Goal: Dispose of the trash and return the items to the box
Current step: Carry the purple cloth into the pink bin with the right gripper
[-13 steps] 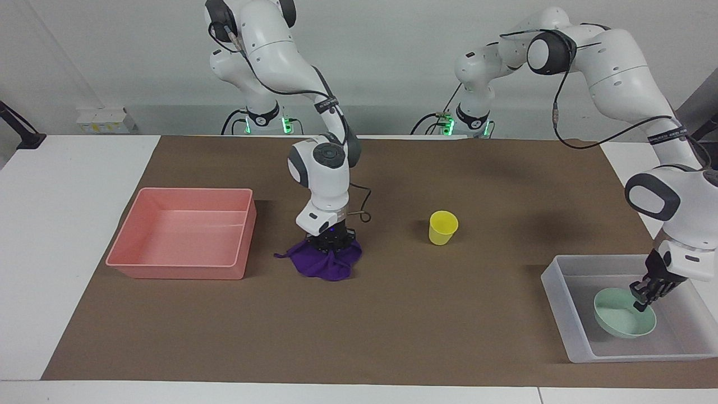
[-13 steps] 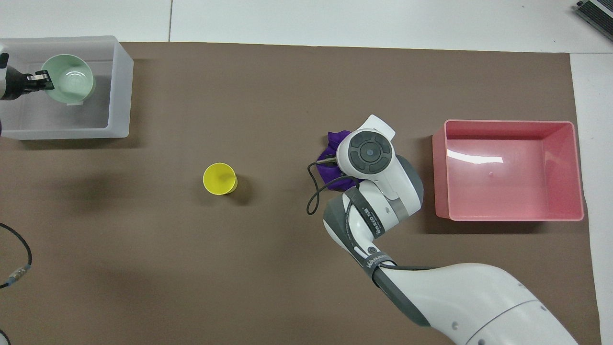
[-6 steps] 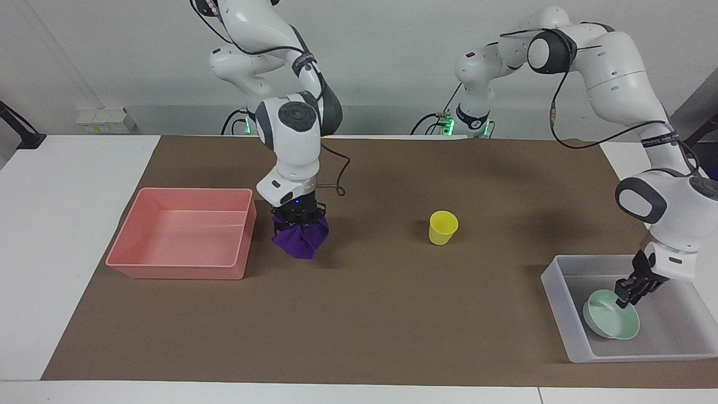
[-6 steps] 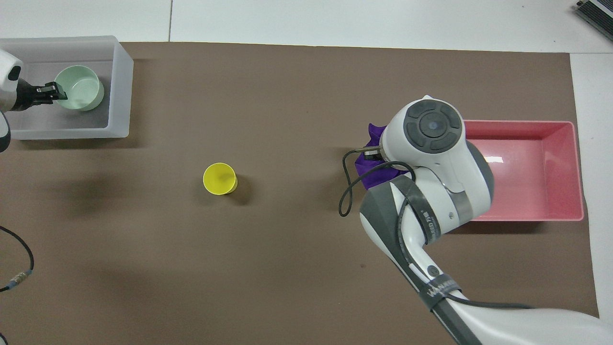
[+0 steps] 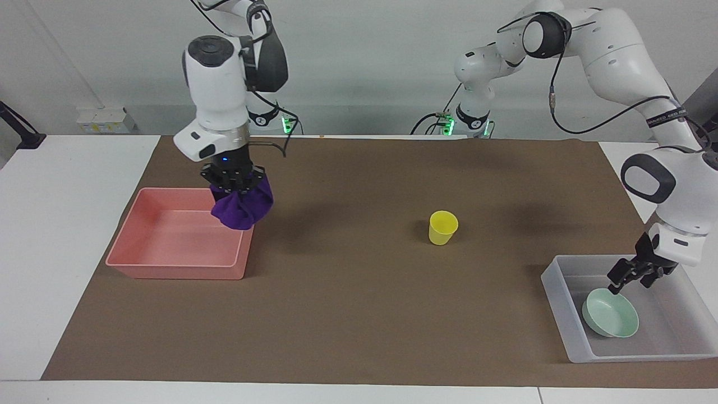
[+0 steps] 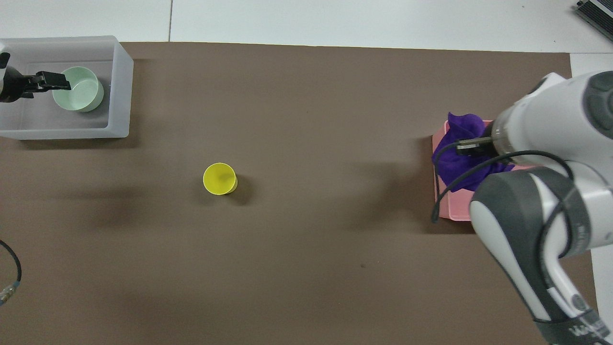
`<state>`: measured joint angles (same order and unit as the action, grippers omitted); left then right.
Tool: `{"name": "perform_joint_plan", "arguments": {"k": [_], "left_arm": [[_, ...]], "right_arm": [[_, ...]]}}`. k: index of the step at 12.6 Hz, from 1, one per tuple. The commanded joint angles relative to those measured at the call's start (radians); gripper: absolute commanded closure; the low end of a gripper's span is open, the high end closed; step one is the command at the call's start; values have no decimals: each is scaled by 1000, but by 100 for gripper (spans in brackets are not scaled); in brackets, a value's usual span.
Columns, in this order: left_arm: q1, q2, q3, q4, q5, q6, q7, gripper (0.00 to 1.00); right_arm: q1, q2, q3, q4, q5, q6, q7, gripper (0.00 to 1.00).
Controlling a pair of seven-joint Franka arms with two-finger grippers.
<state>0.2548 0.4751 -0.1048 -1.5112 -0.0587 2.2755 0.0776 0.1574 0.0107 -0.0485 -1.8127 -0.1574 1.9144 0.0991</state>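
Facing view: right gripper clamps purple rag over pink tray edge; release due next. Left gripper open above green bowl lying in clear box. Yellow cup awaits, mid-table.

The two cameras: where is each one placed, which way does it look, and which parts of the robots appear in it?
Facing view: high across the table, looking at the robots; both arms show, the right one cut off at the top, the right gripper holding the purple rag over the pink tray, the left gripper open above the green bowl.
Overhead view: above the robots' end, looking steeply down; only the right forearm and the left gripper's tip show.
Both share the yellow cup, rag, bowl, pink tray and translucent box.
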Motion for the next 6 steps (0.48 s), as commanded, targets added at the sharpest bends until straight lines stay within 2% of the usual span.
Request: {"name": "perform_joint_plan", "arguments": {"k": [1, 3, 6], "left_arm": [[-63, -195, 13, -220, 5, -7, -15, 0], [-138, -298, 14, -352, 5, -8, -124, 0], [-244, -328, 14, -403, 5, -25, -189, 0]], "right_arm": [[-129, -3, 10, -60, -1, 66, -155, 100], [-171, 11, 10, -130, -1, 164, -165, 100], [-208, 52, 9, -221, -1, 299, -162, 100]]}}
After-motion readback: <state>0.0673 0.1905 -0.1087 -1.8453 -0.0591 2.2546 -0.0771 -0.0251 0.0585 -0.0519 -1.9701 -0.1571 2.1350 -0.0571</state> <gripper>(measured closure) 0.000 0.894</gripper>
